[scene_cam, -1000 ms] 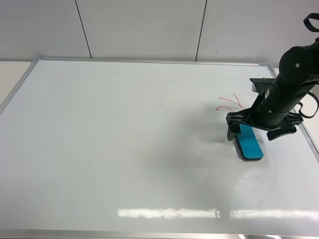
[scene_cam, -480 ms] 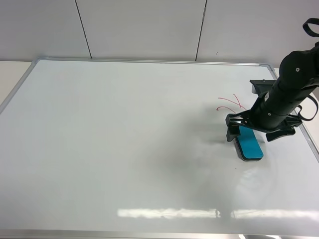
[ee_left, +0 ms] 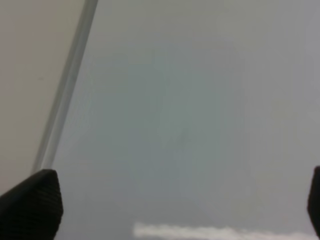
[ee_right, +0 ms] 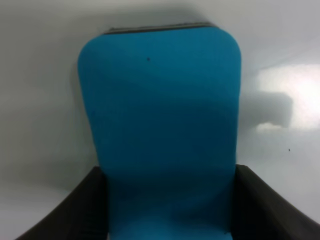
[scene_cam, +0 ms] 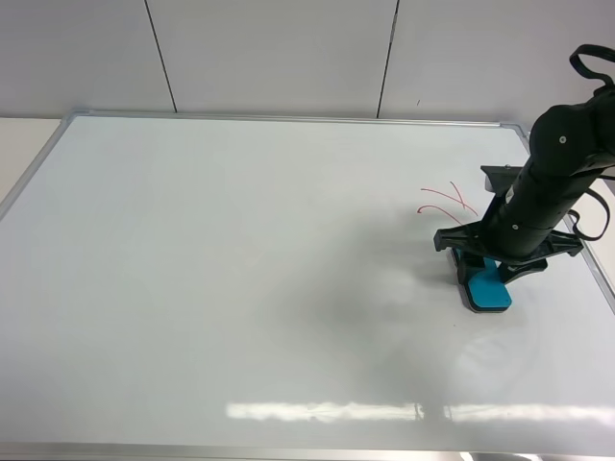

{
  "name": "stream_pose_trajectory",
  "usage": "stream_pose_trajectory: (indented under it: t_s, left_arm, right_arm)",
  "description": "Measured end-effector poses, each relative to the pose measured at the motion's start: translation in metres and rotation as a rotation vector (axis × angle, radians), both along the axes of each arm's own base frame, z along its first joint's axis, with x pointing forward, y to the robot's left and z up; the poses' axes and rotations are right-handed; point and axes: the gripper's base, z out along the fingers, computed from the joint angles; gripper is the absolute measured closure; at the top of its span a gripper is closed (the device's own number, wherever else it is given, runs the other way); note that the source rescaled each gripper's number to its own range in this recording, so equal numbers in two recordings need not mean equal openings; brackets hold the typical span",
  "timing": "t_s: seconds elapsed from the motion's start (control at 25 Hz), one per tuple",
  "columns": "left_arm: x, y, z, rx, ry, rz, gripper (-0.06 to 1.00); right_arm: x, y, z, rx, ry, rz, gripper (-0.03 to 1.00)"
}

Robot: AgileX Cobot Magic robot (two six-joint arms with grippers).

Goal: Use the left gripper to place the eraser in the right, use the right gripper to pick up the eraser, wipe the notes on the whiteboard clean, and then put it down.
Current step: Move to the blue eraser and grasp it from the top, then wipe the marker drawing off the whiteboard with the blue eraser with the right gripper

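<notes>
Straddling the eraser (scene_cam: 490, 291) with the right gripper (scene_cam: 485, 271), fingers pressed against both long sides and clamped on it. Lying flat on the whiteboard (scene_cam: 240, 269), teal face up, dark felt edge just visible at the far end in the right wrist view, toward the right-hand side of the silver frame (scene_cam: 288, 116). Sitting near the notes (scene_cam: 444, 200) (thin red crossing strokes) but apart from them, strokes unwiped. Reaching in from the right of the high view, black arm (scene_cam: 562, 154) angled down over the board. Held wide apart at the left gripper (ee_left: 172, 202), one fingertip at each side of the left wrist view, with nothing between but white board and a strip of its frame.
</notes>
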Motion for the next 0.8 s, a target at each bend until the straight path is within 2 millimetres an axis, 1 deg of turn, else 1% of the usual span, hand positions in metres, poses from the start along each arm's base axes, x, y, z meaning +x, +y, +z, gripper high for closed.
stream_pose_trajectory:
  t_s: [0.16, 0.24, 0.36, 0.44, 0.56, 0.6, 0.8]
  left_arm:
    - [0.000, 0.000, 0.000, 0.000, 0.000, 0.000, -0.06]
    - [0.000, 0.000, 0.000, 0.000, 0.000, 0.000, -0.06]
    - [0.000, 0.000, 0.000, 0.000, 0.000, 0.000, -0.06]
    - [0.000, 0.000, 0.000, 0.000, 0.000, 0.000, -0.06]
    - [0.000, 0.000, 0.000, 0.000, 0.000, 0.000, -0.06]
    - [0.000, 0.000, 0.000, 0.000, 0.000, 0.000, -0.06]
    - [0.000, 0.000, 0.000, 0.000, 0.000, 0.000, -0.06]
  right_arm:
    - [-0.002, 0.000, 0.006, 0.002, 0.006, -0.003, 0.92]
    - [0.001, 0.001, 0.015, 0.006, 0.005, 0.003, 0.92]
    - [0.015, 0.008, 0.035, 0.014, -0.026, 0.037, 0.92]
    - [0.028, 0.012, 0.048, 0.025, -0.059, 0.050, 0.92]
    - [0.050, 0.019, 0.059, 0.032, -0.091, 0.062, 0.92]
    - [0.057, 0.022, 0.061, 0.032, -0.096, 0.068, 0.92]
    - [0.090, 0.046, 0.044, 0.024, -0.058, 0.112, 0.92]
